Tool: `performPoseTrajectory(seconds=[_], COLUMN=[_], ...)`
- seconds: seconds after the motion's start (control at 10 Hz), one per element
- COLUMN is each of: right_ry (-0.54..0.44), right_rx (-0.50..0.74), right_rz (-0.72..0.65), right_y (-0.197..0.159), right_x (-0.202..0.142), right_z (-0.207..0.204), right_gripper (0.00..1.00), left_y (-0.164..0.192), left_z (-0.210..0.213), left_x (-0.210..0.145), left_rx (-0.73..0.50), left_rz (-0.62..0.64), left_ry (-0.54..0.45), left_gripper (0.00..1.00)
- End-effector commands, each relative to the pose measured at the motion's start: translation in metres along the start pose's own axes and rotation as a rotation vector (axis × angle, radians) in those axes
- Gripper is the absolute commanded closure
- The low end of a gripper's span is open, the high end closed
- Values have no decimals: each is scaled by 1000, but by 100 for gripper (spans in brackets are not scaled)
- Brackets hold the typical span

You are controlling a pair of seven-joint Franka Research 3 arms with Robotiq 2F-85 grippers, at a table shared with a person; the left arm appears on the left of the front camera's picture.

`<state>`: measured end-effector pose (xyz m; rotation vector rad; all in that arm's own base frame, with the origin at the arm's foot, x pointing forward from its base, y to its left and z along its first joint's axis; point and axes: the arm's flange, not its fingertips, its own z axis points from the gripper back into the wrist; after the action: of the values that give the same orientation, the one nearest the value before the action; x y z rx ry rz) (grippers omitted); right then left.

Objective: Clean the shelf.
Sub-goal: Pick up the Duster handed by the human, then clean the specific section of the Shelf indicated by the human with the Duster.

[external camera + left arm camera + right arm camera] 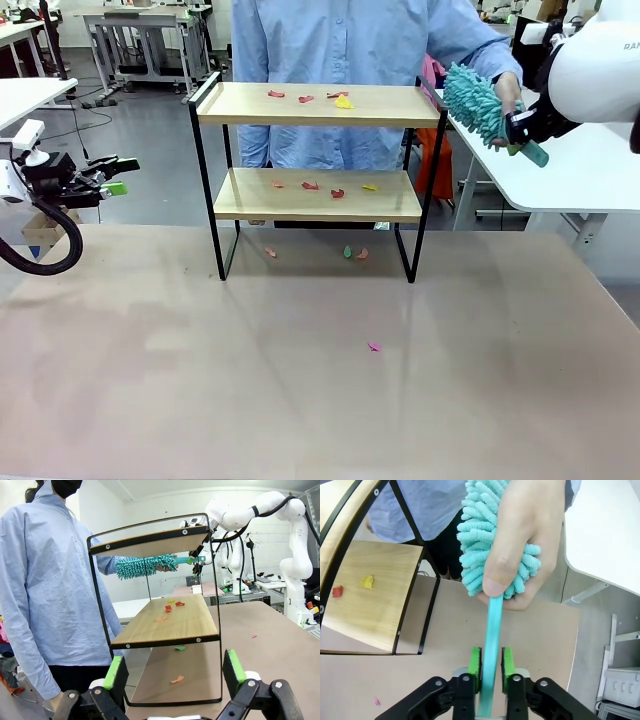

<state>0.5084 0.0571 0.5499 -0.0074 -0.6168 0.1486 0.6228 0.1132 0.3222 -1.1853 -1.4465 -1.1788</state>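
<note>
A: Where's the shelf (pixel 310 105)?
B: Far middle of the table (pixel 200 380); coloured scraps (pixel 343 101) lie on its 2 boards.
A: And the right gripper (pixel 491 662)?
B: Pads closing around the teal duster (pixel 477 540) handle, right of the top board; a person's hand (pixel 530 535) grips its fluffy head.
A: And the left gripper (pixel 175 666)?
B: Fingers apart, at the left, well apart from the shelf.

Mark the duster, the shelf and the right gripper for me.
duster (pixel 492 625): right wrist view, on its teal handle.
shelf (pixel 235 103): front view, bare left end of the top board.
right gripper (pixel 491 661): right wrist view, between its green pads.
</note>
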Motion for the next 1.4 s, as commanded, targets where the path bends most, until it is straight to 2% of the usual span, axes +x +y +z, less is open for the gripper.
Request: performPoseTrajectory(seconds=[0.0,0.4,0.5,0.6,1.3], right_ry=[-6,2,-63,7,7], right_rx=[-60,-80,-67,-30,-30], right_rz=[-35,-75,-74,-37,-37], right_y=[4,4,3,-1,-1], right_x=[-2,-1,0,-1,-1], right_z=[-2,-1,0,-2,-2], right_gripper=[100,100,100,100,100], left_y=[1,1,1,1,1], left_z=[0,0,0,0,0], left_x=[3,3,3,3,3], left_rx=[1,1,1,1,1], left_rz=[-11,-11,-11,-11,-11], left_ry=[3,3,3,3,3], left_gripper=[0,0,0,0,0])
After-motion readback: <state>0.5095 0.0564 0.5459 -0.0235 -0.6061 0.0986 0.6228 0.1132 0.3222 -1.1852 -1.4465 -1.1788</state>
